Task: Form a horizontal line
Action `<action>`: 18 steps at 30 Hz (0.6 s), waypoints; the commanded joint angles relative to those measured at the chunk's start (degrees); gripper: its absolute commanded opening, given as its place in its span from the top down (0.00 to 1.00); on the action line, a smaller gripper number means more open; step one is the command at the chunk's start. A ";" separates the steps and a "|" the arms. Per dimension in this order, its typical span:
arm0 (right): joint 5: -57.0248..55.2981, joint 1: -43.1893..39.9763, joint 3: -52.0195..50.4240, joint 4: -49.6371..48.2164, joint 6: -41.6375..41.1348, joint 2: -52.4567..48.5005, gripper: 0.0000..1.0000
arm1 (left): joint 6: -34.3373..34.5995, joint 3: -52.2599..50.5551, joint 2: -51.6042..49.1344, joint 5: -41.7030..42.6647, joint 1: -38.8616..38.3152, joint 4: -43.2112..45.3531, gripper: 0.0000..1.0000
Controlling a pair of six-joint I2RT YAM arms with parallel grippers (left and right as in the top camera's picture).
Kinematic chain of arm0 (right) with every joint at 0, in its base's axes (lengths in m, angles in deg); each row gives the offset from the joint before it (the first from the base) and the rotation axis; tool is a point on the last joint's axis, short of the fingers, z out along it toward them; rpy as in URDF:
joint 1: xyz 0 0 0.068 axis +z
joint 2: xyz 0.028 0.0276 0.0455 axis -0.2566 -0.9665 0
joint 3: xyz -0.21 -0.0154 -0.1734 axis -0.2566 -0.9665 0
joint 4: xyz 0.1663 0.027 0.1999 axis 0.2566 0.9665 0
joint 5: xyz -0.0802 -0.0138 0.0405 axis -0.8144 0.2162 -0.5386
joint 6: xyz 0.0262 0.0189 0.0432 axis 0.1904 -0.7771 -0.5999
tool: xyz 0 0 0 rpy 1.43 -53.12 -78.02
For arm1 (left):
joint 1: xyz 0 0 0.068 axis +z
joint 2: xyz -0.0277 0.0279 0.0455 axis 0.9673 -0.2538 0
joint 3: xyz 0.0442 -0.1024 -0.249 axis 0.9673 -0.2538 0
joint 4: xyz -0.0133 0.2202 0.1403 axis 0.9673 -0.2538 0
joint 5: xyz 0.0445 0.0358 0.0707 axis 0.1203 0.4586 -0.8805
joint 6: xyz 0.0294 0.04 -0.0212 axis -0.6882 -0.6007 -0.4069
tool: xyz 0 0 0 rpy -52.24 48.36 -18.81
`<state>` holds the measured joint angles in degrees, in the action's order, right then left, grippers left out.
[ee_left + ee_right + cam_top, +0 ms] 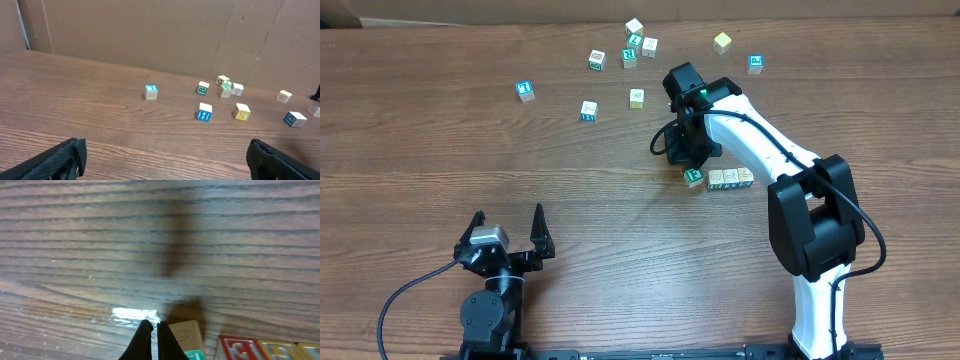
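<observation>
Row: horizontal line (731, 179) of three touching cubes plus a fourth just apart at the left end, 4 o'clock of table centre | right gripper (153, 332) fingers pressed together, just at 11 o'clock of green end cube (694, 177) | left gripper (510, 235) fingers splayed apart | risk: a sideways nudge would likely skew the light, square-edged cubes on the slick wood-grain table (440, 160)

left arm (485, 308) is sitting folded near its base | left gripper (509, 216) is pointing forward, fingers spreading wide | right arm (760, 135) is reaching forward-left, wrist tilting down | right gripper (153, 325) is hanging low, fingers pressing together
</observation>
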<state>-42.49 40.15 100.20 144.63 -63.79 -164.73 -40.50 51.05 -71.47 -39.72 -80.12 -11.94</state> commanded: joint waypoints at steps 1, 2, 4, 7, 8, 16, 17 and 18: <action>1.86 0.26 -0.35 -0.17 -0.15 1.18 0.96 | -1.25 -0.22 0.59 -0.13 0.31 0.04 0.00; 1.86 0.26 -0.35 0.00 -0.17 1.18 0.96 | -1.25 -0.22 0.59 -0.13 0.31 0.04 0.00; 1.84 0.26 -0.35 0.46 -0.17 1.18 0.96 | -1.25 -0.22 0.59 -0.13 0.31 0.04 0.00; 1.60 0.26 -0.35 1.20 -0.20 1.18 0.96 | -1.25 -0.22 0.59 -0.13 0.31 0.04 0.00; 1.38 0.26 -0.35 1.53 -0.17 1.18 0.96 | -1.25 -0.22 0.59 -0.13 0.31 0.04 0.01; 0.55 0.26 -0.35 3.15 -0.22 1.18 0.96 | -1.25 -0.22 0.59 -0.13 0.31 0.04 0.00; 0.55 0.26 -0.35 3.34 -0.22 1.18 0.96 | -1.25 -0.22 0.59 -0.13 0.31 0.04 0.00; 0.55 0.26 -0.35 3.50 -0.22 1.18 0.96 | -1.25 -0.22 0.59 -0.13 0.31 0.04 0.00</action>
<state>-41.62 40.15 100.20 148.01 -63.79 -164.73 -40.50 51.05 -71.47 -39.72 -80.12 -11.91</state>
